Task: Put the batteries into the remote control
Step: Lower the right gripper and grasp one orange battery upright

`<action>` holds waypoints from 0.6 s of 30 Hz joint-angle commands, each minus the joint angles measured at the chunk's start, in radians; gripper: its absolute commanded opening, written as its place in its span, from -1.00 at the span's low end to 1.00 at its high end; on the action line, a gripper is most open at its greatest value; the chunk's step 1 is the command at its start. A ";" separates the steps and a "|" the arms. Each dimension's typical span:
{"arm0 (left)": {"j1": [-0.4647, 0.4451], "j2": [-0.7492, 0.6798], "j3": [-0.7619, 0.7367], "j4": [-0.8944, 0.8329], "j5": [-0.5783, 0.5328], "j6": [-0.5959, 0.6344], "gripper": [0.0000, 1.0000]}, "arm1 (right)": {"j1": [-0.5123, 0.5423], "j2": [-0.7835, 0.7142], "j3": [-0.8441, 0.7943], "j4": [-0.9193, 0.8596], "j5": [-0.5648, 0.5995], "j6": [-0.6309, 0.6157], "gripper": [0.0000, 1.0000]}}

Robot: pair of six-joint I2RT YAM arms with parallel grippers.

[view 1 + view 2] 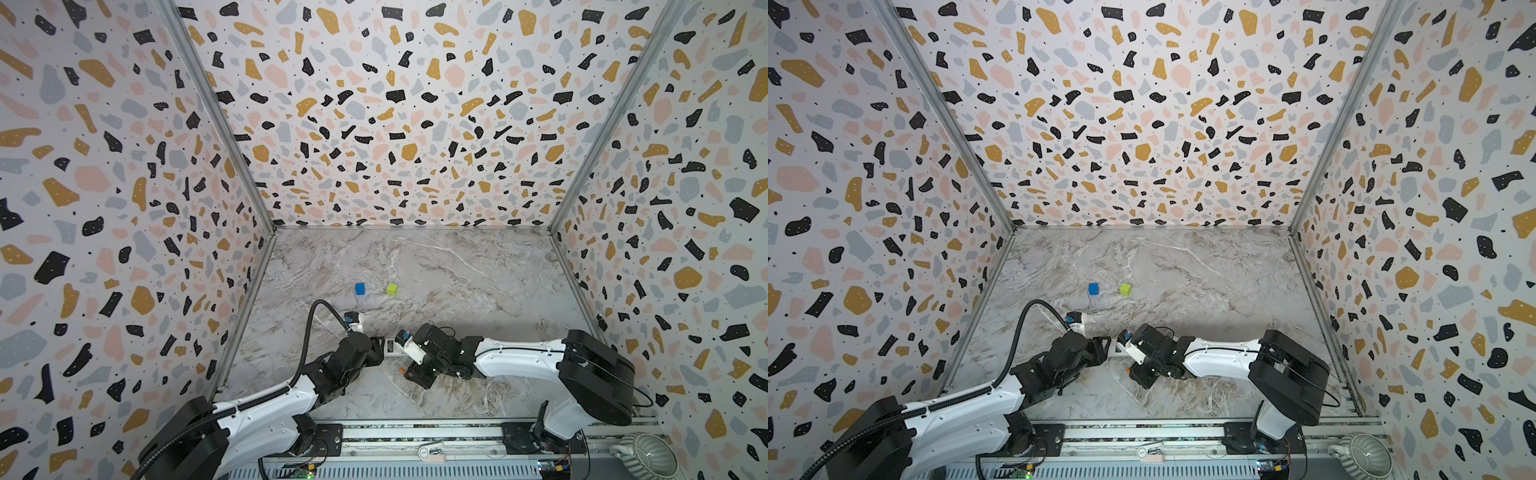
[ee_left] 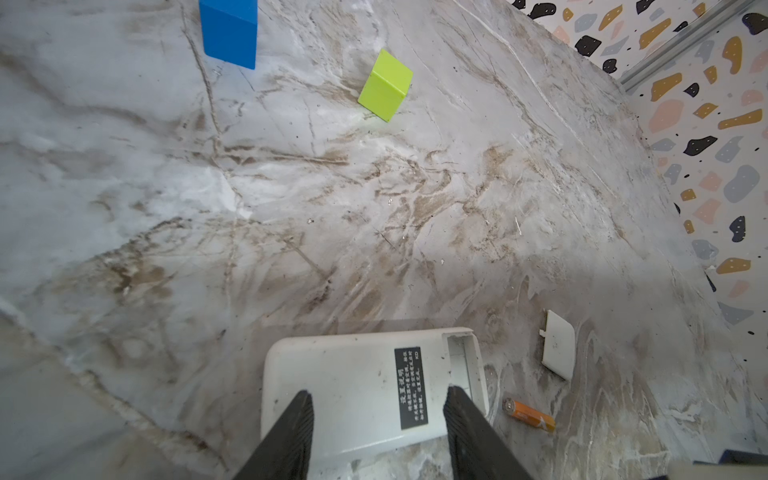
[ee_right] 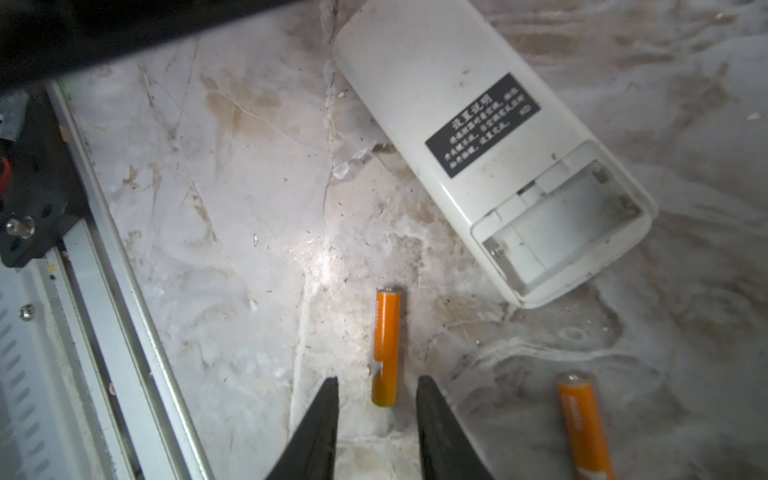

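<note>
Remote control (image 3: pixel 478 137): oblong, scuffed white plastic

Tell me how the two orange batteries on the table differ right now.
The centre battery has one end between the open jaws of the right gripper, untouched; the side battery lies outside them. The centre battery lies nearer the metal rail; the side battery lies farther from it. Both are orange, lie flat on the table, roughly parallel, pale tips toward the remote control, whose compartment is empty.
</note>
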 commanded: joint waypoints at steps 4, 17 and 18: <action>0.000 -0.012 -0.018 0.003 -0.018 -0.001 0.07 | 0.014 0.019 0.041 -0.018 0.027 0.004 -0.33; 0.000 -0.003 -0.017 0.003 -0.026 -0.002 0.07 | 0.027 0.051 0.050 -0.026 0.049 -0.002 -0.46; 0.001 -0.004 -0.017 0.003 -0.026 -0.001 0.07 | 0.027 0.056 0.050 -0.029 0.051 -0.004 -0.48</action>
